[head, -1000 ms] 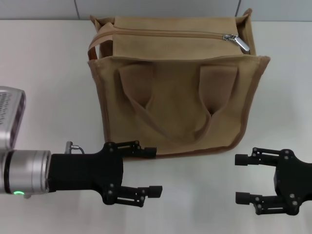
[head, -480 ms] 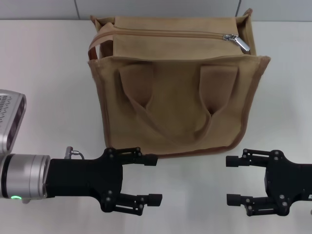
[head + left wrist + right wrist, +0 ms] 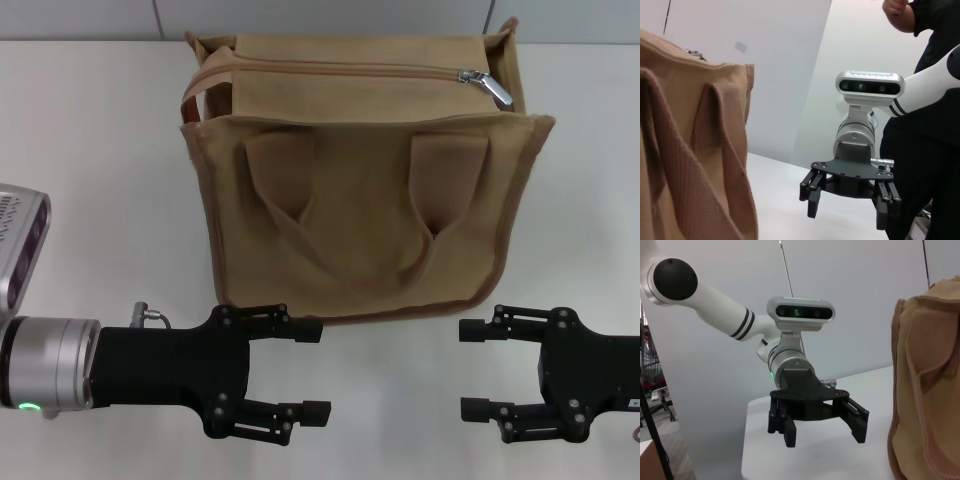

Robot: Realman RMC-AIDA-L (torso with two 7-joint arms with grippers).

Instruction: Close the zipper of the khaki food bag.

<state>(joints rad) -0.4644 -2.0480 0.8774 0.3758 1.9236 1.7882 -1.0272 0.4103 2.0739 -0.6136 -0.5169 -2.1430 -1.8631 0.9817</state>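
White counter [image 3: 100,150] runs back to a grey wall at 12 o'clock. Boxy tan canvas khaki food bag [image 3: 360,190] with brown piping sits at centre to 12 o'clock of the head view, front pocket panel and two short tan handles facing the robot.

Tan-taped zipper [image 3: 340,70] runs across the bag top; shiny silver slider and pull tab [image 3: 487,85] sit at its 3 o'clock end.

Black left gripper [image 3: 310,368] at 7 o'clock of the head view, fingers spread wide, holding nothing, just clear of the bag's bottom front edge. Black right gripper [image 3: 473,368] at 5 o'clock, fingers also wide and empty, off the bag's lower right corner. Nothing lies between either gripper and the bag.

Left wrist view: bag front and handle loops fill the near side [image 3: 695,150], a bit of the slider peeks over the top edge, and the right gripper [image 3: 847,202] hangs opposite with its wrist camera. It also shows a person in dark clothes [image 3: 925,75] behind that arm, out of the head view.

Right wrist view: bag's side edge [image 3: 927,390], left gripper [image 3: 825,432] opposite on its white arm; zipper not in sight.
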